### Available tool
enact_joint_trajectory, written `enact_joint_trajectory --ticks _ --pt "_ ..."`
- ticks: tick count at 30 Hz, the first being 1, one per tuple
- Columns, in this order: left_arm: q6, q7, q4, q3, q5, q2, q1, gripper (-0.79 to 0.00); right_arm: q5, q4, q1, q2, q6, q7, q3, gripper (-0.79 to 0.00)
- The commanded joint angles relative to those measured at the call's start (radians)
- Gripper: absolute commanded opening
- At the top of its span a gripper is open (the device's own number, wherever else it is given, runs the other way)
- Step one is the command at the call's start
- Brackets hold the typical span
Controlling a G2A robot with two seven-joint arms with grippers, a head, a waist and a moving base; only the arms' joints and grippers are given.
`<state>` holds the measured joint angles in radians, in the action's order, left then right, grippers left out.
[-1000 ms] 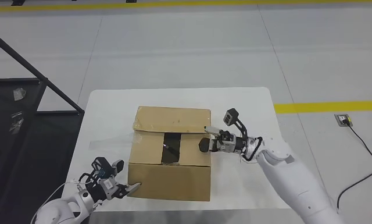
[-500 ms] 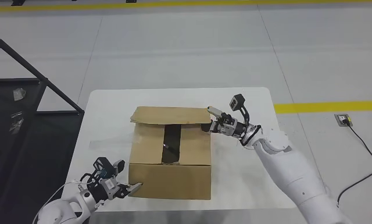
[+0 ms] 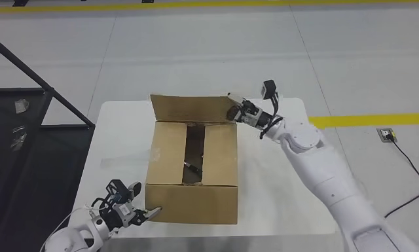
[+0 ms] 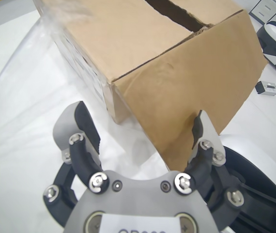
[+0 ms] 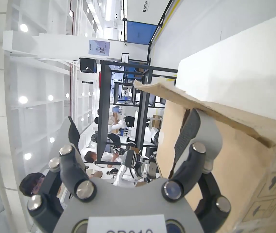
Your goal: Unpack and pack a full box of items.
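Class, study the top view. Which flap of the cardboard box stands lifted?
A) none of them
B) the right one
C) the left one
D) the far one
D: the far flap of the cardboard box stands up off the top, with the right gripper at its end.

A white table (image 3: 268,186) with rounded corners is standing on a pale grey floor (image 3: 196,49). It is carrying one brown cardboard box (image 3: 170,154), which is sitting near the middle with its far flap standing up and a dark gap showing between its two top flaps.
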<state>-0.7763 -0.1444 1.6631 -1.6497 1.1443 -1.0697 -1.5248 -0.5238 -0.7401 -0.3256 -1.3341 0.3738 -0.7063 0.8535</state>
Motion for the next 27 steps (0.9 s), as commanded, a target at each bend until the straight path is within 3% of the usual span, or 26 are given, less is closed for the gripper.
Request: enact_joint_trajectory --ticks 1,11,19,24,27 --pt "0.006 0.007 -0.002 0.000 0.002 0.001 -0.007 0.000 0.011 0.055 0.029 -0.022 0.036 0.026 -0.024 0.000" --pt "0.027 0.026 -0.016 0.011 0.014 0.004 -0.031 0.000 0.159 0.273 0.106 -0.128 0.168 0.242 -0.136 0.000" --pt "0.032 0.036 -0.023 0.011 0.018 0.007 -0.041 0.000 0.401 0.363 0.123 -0.201 0.073 0.497 -0.234 0.000" --pt "0.035 0.042 -0.018 0.002 0.016 0.011 -0.045 0.000 0.391 0.386 0.123 -0.220 0.160 0.510 -0.220 0.000" --pt "0.030 0.061 -0.003 -0.014 0.004 0.013 -0.056 0.000 0.345 0.370 0.116 -0.222 0.251 0.445 -0.195 0.000"
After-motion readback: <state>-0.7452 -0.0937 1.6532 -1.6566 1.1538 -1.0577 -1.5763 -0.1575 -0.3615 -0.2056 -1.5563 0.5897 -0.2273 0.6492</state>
